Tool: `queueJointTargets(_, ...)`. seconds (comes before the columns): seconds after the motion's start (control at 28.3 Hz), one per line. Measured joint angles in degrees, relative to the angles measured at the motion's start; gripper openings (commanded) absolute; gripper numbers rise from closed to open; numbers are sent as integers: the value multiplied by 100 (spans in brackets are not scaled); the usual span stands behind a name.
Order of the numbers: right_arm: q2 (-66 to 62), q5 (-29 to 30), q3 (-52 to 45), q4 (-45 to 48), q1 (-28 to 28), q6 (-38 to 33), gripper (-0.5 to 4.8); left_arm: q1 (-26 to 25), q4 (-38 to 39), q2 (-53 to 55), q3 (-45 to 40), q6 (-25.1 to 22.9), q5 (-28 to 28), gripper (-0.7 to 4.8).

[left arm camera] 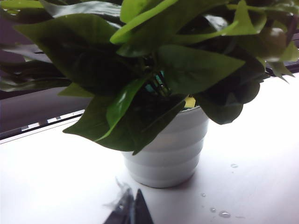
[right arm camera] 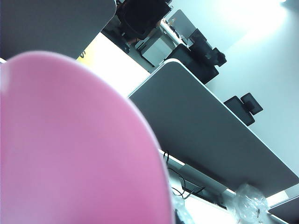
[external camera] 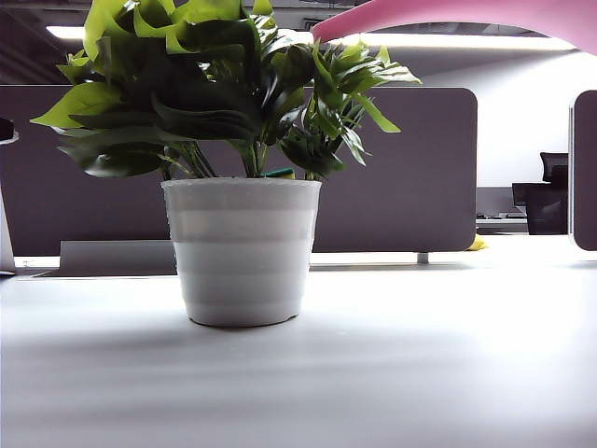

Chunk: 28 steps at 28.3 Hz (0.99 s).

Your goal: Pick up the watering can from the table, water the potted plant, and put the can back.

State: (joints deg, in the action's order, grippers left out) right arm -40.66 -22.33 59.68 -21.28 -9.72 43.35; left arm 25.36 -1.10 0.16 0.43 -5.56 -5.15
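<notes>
The potted plant point(external camera: 242, 252) stands on the table point(external camera: 420, 355), its glossy green leaves rising from a white ribbed pot. The pink watering can's spout point(external camera: 448, 19) comes in from the upper right in the exterior view, held in the air with its tip over the leaves. In the right wrist view the can's pink body point(right arm camera: 70, 149) fills the lower left of the picture and hides my right gripper's fingers, which hold it. My left gripper point(left arm camera: 132, 203) is shut and empty, low over the table a short way from the pot point(left arm camera: 166, 149).
Water drops point(left arm camera: 224, 214) lie on the table beside the pot. A dark grey partition point(external camera: 410, 177) runs behind the table. Office chairs and desks point(external camera: 550, 196) stand far back on the right.
</notes>
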Motion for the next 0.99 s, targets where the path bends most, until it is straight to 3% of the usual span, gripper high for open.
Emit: queueJointTargets(0.99,-313,4,282,299,0,496,-8,0,0,2,0,0,-2,-5)
